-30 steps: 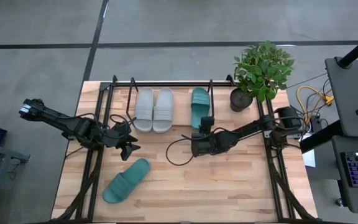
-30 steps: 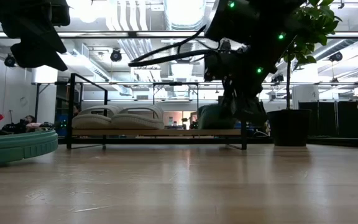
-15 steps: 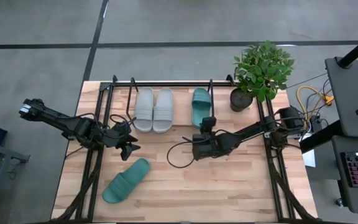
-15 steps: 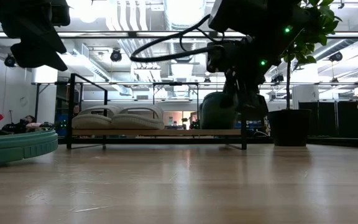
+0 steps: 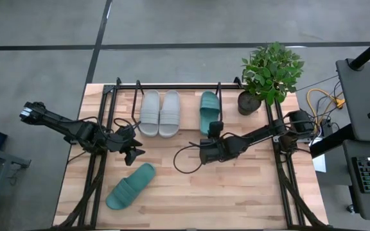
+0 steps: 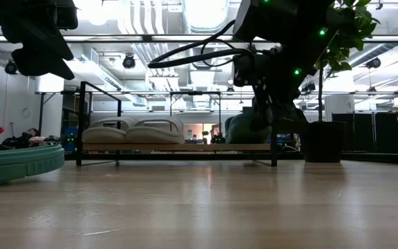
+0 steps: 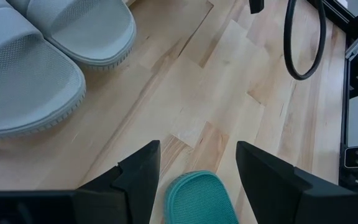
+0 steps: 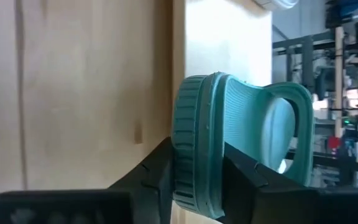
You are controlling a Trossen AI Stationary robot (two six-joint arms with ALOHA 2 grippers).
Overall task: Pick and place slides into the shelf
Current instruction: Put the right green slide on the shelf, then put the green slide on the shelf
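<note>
Two light grey slides (image 5: 159, 113) lie side by side on the shelf (image 5: 172, 86) at the table's far edge. One teal slide (image 5: 208, 108) is at the shelf's right part, toe toward the far edge, and my right gripper (image 5: 211, 129) is opening on its heel end. The other teal slide (image 5: 130, 186) lies sole down on the table near the front left; it also shows in the left wrist view (image 7: 199, 196). My left gripper (image 5: 135, 154) is open and empty above the table, between the grey pair and that slide. My right gripper has the heel end of the teal slide's sole (image 8: 194, 155) between its two fingers (image 8: 159, 169), one on the top side and one on the underside. The fingers come at a slant from the table's near side, along the slide. The slide is level over the shelf's base; whether it rests there I cannot tell.
A potted plant (image 5: 270, 72) stands right of the shelf at the far right corner. Black arm frames (image 5: 101, 160) run along both table sides. A loose cable (image 5: 184, 160) loops by the right wrist. Bare wood (image 5: 236, 192) spans the front right.
My right gripper, now opening on the teal slide, has raised it a little at the shelf and lowered it again, shifting slightly toward the table's right edge. The left arm and the other slides have stayed put.
</note>
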